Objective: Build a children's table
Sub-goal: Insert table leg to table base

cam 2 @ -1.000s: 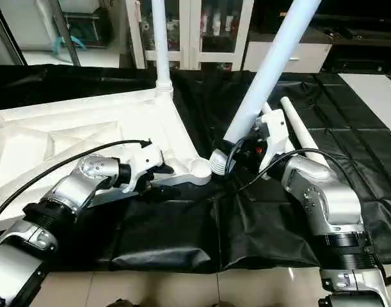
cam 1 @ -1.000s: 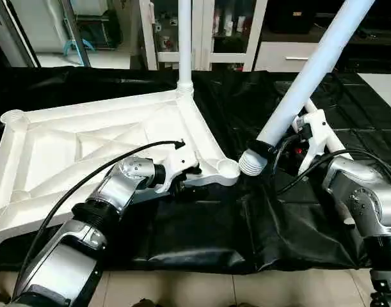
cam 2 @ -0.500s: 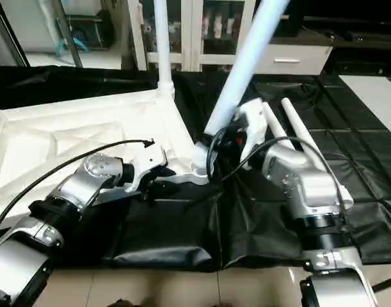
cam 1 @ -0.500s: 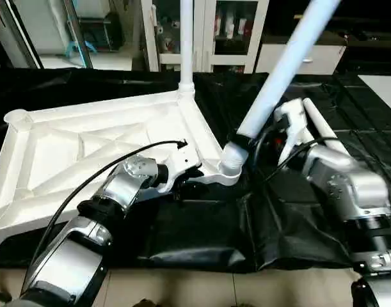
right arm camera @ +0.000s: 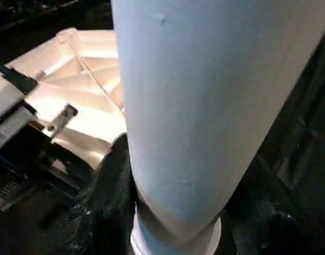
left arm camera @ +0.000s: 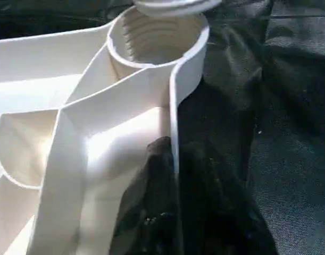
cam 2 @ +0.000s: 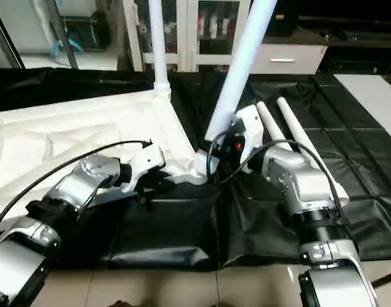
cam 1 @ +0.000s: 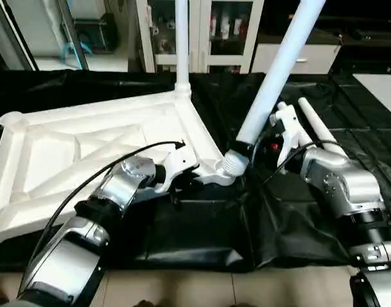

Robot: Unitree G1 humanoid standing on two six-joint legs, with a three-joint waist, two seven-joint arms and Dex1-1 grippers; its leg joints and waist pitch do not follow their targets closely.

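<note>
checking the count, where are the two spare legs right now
In the left eye view, the two spare legs lie side by side on the black cloth, on the robot's right, just behind the right end effector and its tilted leg.

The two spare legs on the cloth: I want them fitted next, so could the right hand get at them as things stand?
Probably not yet. The right hand is shut on the tilted leg at the corner socket. The spare legs lie just beyond it, uncovered, so reach looks fine once it lets go.
</note>
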